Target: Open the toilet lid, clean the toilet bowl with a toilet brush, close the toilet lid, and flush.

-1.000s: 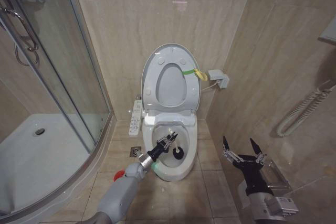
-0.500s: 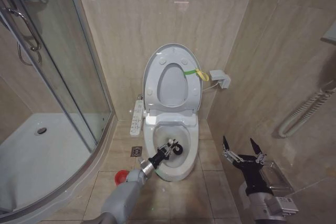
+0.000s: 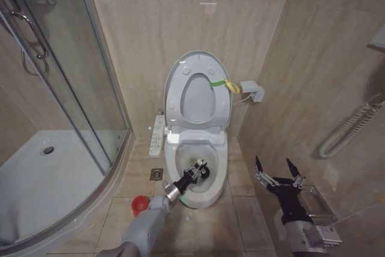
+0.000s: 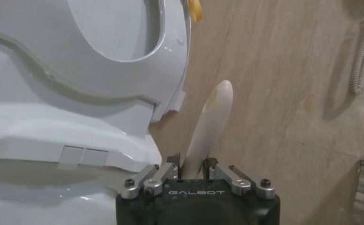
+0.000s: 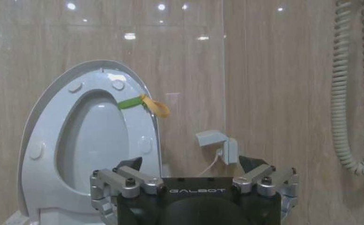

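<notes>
Over the front rim of the toilet bowl [image 3: 212,194] our left pincer [image 3: 194,173] grips the toilet brush [image 3: 203,171] handle, head down in the basin just ahead, lid [image 3: 197,91] raised against the wall, while our right pincer [image 3: 278,176] waits wide open beside.

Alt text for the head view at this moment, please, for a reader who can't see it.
The left gripper holds the toilet brush inside the open toilet bowl, the toilet lid upright against the tiled wall. The right gripper hangs open to the right; a red holder stands on the floor.
</notes>
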Motion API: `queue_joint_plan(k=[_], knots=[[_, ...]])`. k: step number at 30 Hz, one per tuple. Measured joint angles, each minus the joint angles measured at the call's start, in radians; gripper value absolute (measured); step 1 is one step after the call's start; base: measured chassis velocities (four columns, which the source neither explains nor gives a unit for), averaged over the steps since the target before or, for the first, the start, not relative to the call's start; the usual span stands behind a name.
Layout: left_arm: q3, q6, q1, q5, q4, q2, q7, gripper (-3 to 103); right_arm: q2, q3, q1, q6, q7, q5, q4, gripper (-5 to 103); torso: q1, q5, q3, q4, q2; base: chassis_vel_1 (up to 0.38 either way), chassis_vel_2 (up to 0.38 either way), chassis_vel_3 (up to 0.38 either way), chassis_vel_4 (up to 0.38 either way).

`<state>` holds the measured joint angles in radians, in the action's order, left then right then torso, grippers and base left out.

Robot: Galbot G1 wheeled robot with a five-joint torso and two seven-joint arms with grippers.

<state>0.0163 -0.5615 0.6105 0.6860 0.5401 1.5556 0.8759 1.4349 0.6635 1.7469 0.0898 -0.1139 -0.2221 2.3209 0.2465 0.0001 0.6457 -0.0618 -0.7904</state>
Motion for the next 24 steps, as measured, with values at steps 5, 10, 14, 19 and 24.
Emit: queue_joint_plan(k=[5,10,14,19,24], knots=[[0.051,0.022,0.019,0.059,0.153,-0.030,-0.019,22,0.000,0.000,0.000,0.000,0.000,0.000,0.000,100,0.001,0.0000,0.001,-0.0006,0.001,0.000,0.000,0.000,0.000],[0.078,0.033,0.020,0.081,0.203,-0.029,-0.029,22,0.000,0.000,0.000,0.000,0.000,0.000,0.000,100,0.001,-0.0001,0.001,-0.0006,0.001,0.000,0.000,0.000,0.000],[0.065,0.032,0.003,0.054,0.133,-0.005,-0.017,22,0.000,0.000,0.000,0.000,0.000,0.000,0.000,100,0.000,-0.0002,0.000,-0.0004,0.000,0.000,0.000,0.000,0.000],[0.019,0.018,-0.013,0.010,-0.008,0.016,0.011,22,0.000,0.000,0.000,0.000,0.000,0.000,0.000,100,0.000,-0.0002,0.000,0.0002,0.000,0.000,0.000,0.000,0.000],[0.020,0.018,-0.003,0.027,0.029,-0.005,0.008,22,0.000,0.000,0.000,0.000,0.000,0.000,0.000,100,0.000,0.0003,0.000,0.0001,0.000,0.000,0.000,0.000,0.000]])
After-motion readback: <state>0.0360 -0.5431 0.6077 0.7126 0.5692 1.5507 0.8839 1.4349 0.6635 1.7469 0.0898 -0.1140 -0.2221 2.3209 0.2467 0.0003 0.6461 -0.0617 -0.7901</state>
